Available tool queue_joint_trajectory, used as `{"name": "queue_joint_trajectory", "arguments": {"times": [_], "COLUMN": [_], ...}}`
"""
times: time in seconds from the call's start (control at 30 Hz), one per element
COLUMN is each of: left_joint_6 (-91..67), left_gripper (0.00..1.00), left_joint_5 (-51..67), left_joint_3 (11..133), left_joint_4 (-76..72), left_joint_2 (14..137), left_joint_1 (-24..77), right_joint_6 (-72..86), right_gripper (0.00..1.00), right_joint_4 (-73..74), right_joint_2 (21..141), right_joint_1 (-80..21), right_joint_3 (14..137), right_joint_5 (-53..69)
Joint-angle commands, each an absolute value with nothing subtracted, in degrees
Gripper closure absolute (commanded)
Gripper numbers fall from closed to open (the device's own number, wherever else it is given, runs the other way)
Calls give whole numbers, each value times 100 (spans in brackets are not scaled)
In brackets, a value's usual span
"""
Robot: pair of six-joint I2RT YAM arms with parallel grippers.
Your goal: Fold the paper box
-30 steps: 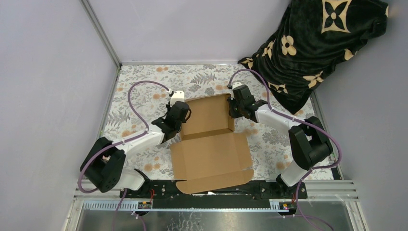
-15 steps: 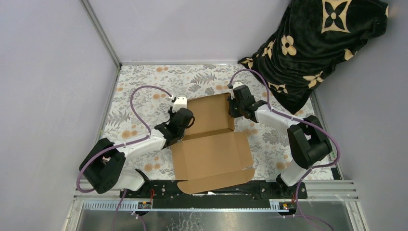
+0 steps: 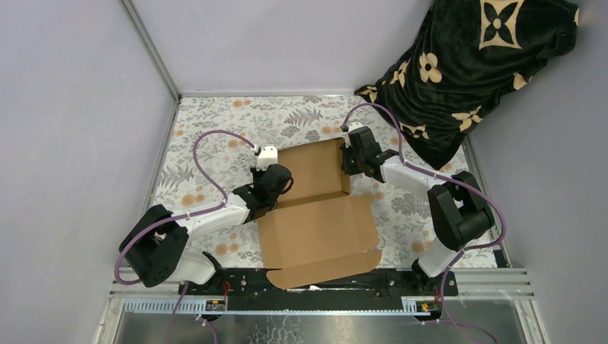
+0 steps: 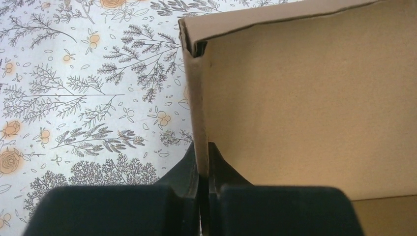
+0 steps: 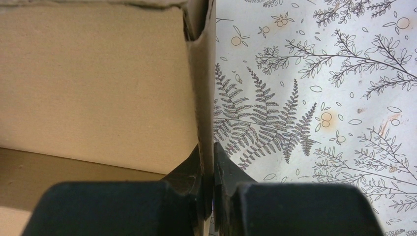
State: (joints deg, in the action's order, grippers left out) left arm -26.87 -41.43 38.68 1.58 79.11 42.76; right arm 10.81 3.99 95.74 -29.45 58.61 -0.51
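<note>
Left wrist, brown corrugated paper box (image 4: 295, 98), floral cloth (image 4: 88, 98)

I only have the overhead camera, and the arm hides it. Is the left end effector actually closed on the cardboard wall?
Observer: Yes. In the left wrist view the left end effector is shut on the left side wall of the paper box, one finger on each face.
Operator: And the right one?
Observer: The right end effector is shut on the right side wall, which stands upright.
Operator: Are the far corners closed?
Observer: Not fully; a small dark gap shows at the left far corner.
</note>
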Motion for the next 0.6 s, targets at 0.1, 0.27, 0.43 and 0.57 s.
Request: {"name": "queue_joint_trajectory", "arguments": {"times": [0.1, 0.27, 0.43, 0.57], "left_joint_6": [-2978, -2904, -2753, -2794], "left_gripper": [100, 100, 100, 100], "left_joint_5": [-3763, -4196, -4843, -5177], "left_joint_3": [3986, 4375, 4823, 4962], "left_joint_4": [413, 630, 996, 1225], "left_joint_2": [8228, 8611, 9095, 9252], "left_joint_1": [4639, 4685, 4801, 4811], "right_joint_6": [1234, 1235, 1172, 1134], "right_gripper": [100, 100, 100, 100], "right_joint_4": [645, 641, 709, 751], "right_joint_2": [9763, 9676, 9545, 9431], "right_joint_1": [-2979, -2978, -2963, -2906], "right_joint_3": [5652, 5647, 5673, 5673], "right_joint_5": [205, 211, 144, 107]}}
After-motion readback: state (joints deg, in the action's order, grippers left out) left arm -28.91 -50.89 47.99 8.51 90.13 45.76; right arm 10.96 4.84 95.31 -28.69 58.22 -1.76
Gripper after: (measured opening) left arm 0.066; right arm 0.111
